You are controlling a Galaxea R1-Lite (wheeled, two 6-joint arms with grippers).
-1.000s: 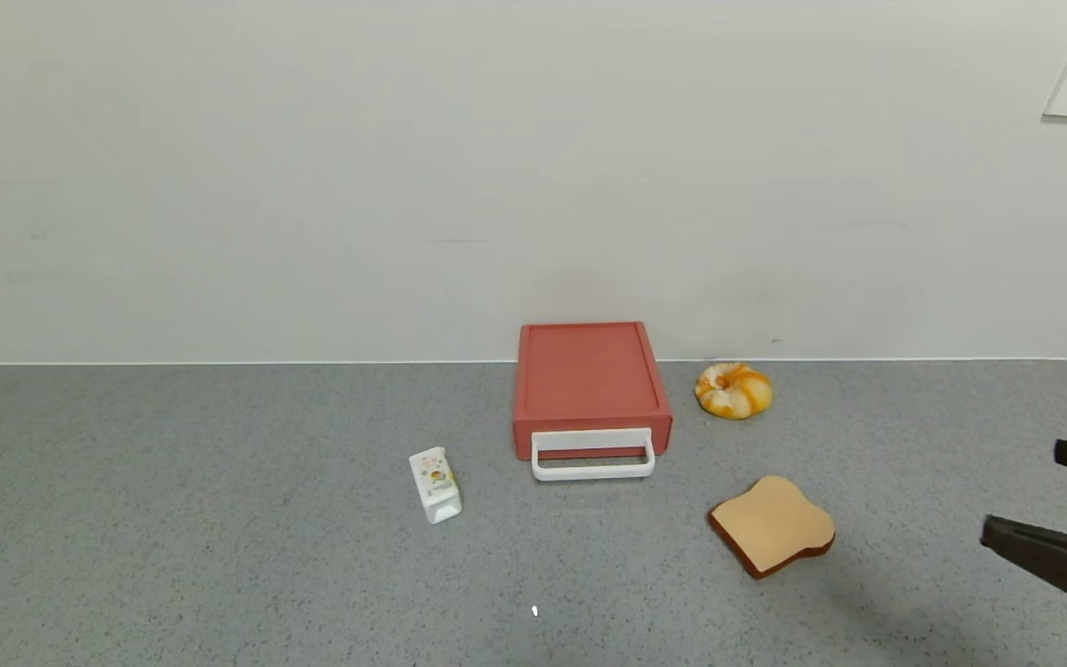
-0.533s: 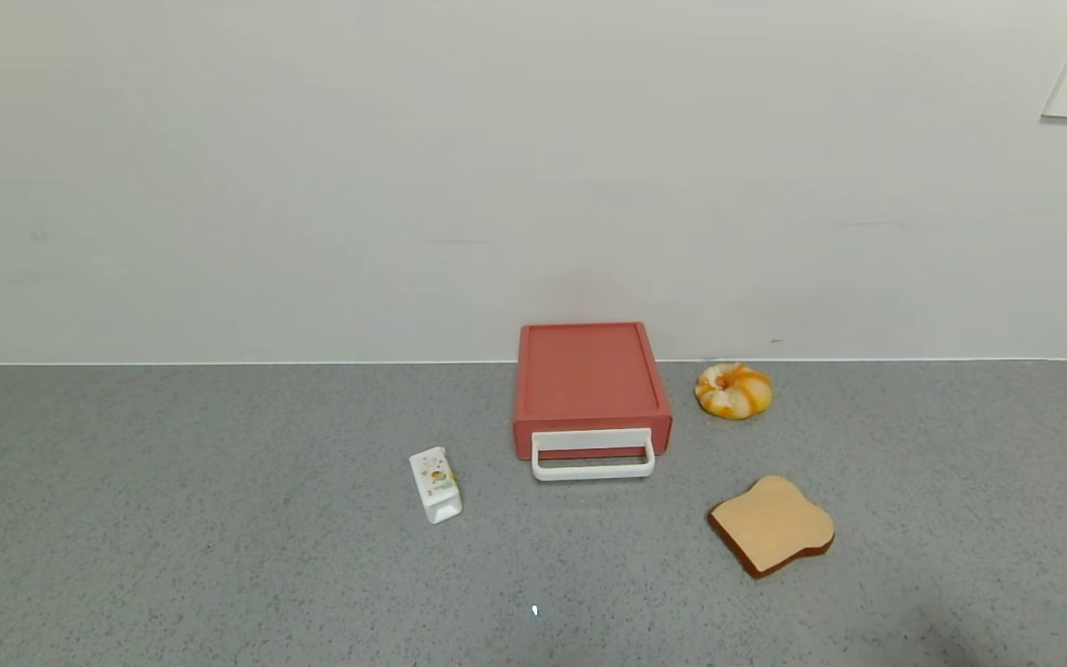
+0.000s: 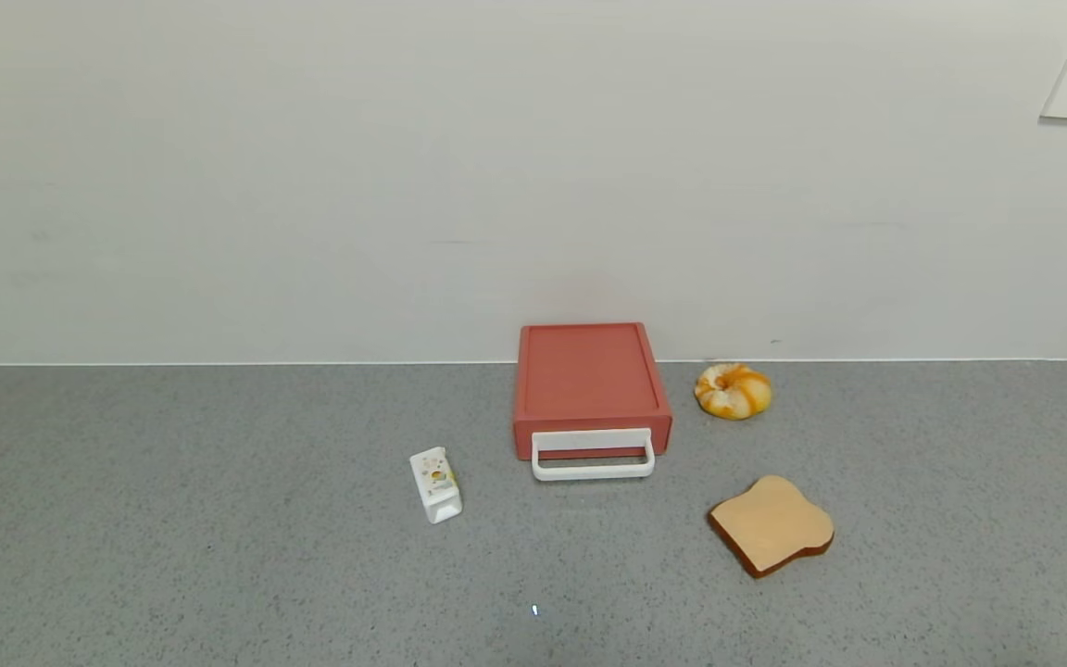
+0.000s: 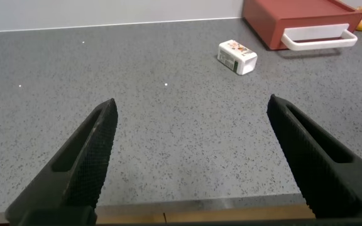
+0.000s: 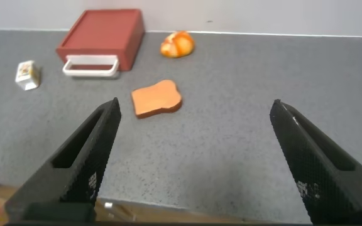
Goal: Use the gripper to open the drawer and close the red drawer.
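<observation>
Right now, from the head view, you have the flat red plastic drawer box (image 3: 591, 384) sitting against the back wall on the grey speckled countertop (image 3: 219, 556), its tray fully in and its white loop handle (image 3: 593, 456) facing you; neither arm shows there. A small white carton (image 3: 435, 484) lies just to its left, a glazed orange bun (image 3: 734, 390) to its right, and a tan toast slice (image 3: 772, 524) nearer you on the right. In the left wrist view, your left gripper (image 4: 193, 157) hangs near the counter's front edge with its black fingers wide apart and holding nothing, well away from the drawer. In the right wrist view, your right gripper (image 5: 193, 157) is likewise spread wide and empty, high above the counter, with the toast between it and the drawer. To open cleanly, I would bring one gripper in over the toast or past the carton, hook or pinch the handle's front bar at its middle, and pull straight toward you so the box does not swing.
</observation>
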